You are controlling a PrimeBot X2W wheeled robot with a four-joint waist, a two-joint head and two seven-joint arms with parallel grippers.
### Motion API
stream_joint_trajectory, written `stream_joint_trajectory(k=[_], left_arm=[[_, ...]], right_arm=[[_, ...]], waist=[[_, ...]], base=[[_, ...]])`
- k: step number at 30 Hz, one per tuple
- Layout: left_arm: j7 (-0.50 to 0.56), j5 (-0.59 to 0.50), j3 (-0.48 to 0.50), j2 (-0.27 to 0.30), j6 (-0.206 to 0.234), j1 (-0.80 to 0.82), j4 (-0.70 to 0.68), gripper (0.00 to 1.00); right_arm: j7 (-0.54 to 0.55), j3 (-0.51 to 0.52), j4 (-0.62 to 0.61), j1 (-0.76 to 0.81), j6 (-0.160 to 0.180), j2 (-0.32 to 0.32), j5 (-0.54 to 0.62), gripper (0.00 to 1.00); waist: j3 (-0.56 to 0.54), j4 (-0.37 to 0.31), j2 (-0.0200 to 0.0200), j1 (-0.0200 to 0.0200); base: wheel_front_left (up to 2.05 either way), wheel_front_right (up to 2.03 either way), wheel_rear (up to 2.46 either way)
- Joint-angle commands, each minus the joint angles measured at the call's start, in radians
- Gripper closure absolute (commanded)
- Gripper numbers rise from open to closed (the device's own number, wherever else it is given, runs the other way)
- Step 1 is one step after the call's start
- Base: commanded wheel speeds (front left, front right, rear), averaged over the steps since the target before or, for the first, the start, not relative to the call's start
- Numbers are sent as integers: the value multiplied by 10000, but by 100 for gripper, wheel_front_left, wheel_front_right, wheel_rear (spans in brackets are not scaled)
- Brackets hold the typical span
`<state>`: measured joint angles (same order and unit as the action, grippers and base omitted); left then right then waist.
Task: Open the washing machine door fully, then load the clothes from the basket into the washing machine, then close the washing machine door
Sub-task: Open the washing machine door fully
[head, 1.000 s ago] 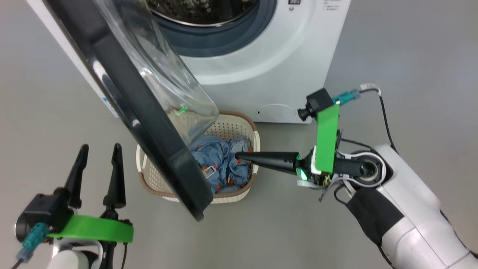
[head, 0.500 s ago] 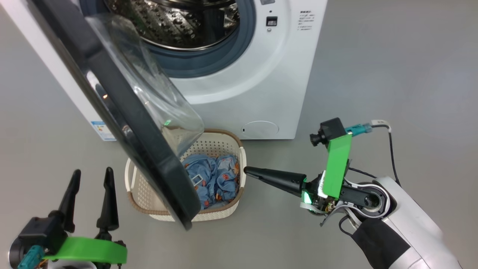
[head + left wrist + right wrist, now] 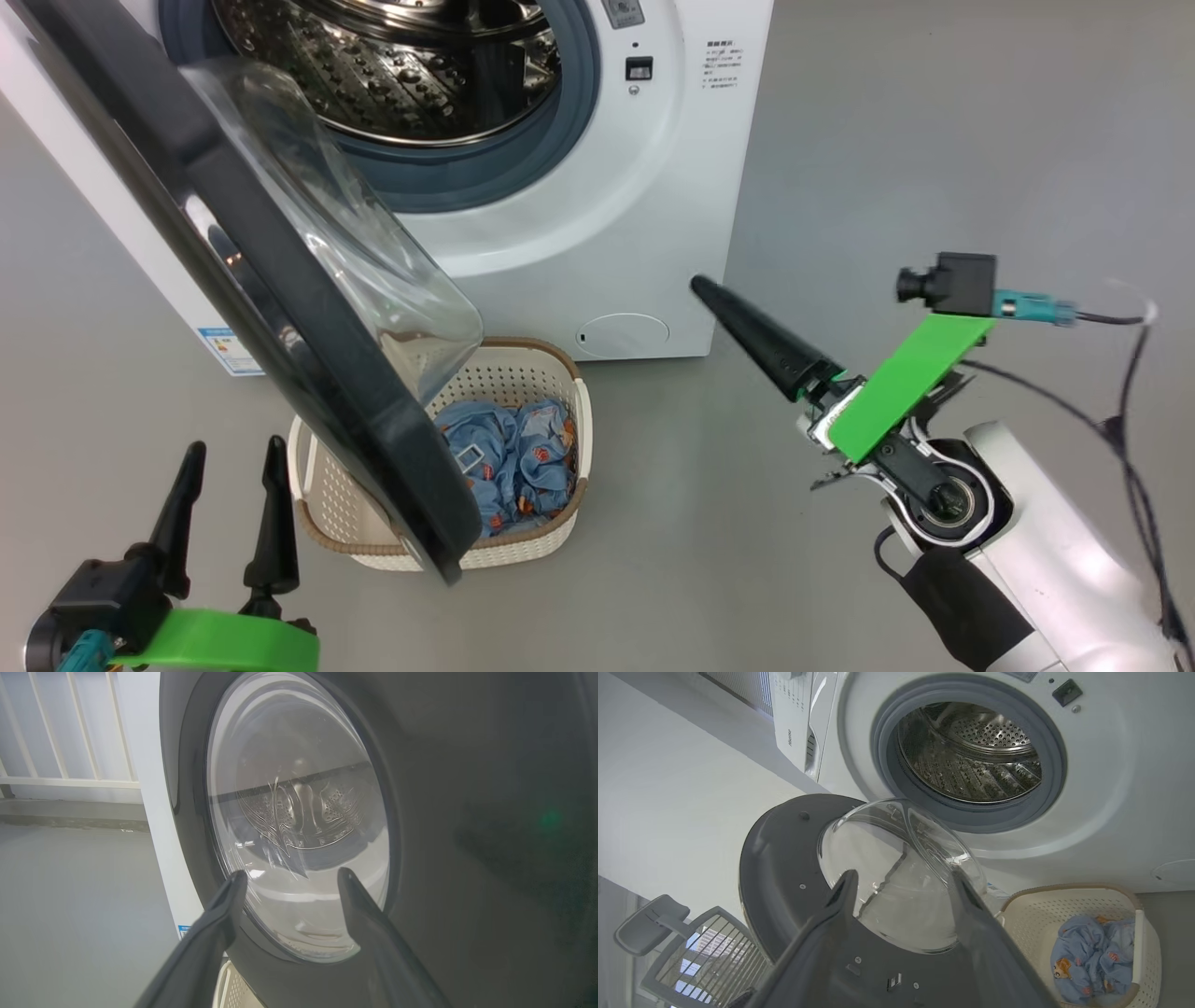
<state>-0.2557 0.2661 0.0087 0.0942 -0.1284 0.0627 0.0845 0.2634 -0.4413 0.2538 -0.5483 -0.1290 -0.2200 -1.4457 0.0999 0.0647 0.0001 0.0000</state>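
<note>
The washing machine (image 3: 597, 187) stands with its steel drum (image 3: 392, 65) exposed. The washing machine door (image 3: 317, 373) is swung out to the left, its glass bowl (image 3: 345, 252) hanging over the basket (image 3: 523, 359). Blue patterned clothes (image 3: 509, 462) lie in the basket's right half. My right gripper (image 3: 702, 285) hovers to the right of the basket, in front of the machine's lower right corner. In the right wrist view this gripper (image 3: 903, 877) is open and empty, facing the door (image 3: 784, 868) and drum (image 3: 971, 751). My left gripper (image 3: 233, 450) is open at the lower left, close to the door's outer face (image 3: 467, 812).
Grey floor lies all around. A round lower flap (image 3: 624, 333) and a blue label sticker (image 3: 221, 338) mark the machine's front and side. The machine's white control panel and a grey wire chair (image 3: 654, 924) show beyond the door. A white railing (image 3: 70, 732) lines the far wall.
My right gripper has drawn out of the basket, risen to the right and opened, carrying nothing. The clothes stay in the basket. The head camera has shifted, showing more of the drum.
</note>
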Motion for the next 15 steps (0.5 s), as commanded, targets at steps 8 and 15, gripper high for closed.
stream_joint_trajectory(k=[8,15], left_arm=[[-61,37,256,132,-23,217,-296,0],[-61,75,280,104,-23,130,-309,0]], right_arm=[[-2960,-346,-69,126,-17,-136,2750,0],[-4847,-245,743,294,-17,-331,4746,0]], waist=[[59,20,-1,0],[-11,-23,-1,0]], base=[[0,0,0],[0,0,0]])
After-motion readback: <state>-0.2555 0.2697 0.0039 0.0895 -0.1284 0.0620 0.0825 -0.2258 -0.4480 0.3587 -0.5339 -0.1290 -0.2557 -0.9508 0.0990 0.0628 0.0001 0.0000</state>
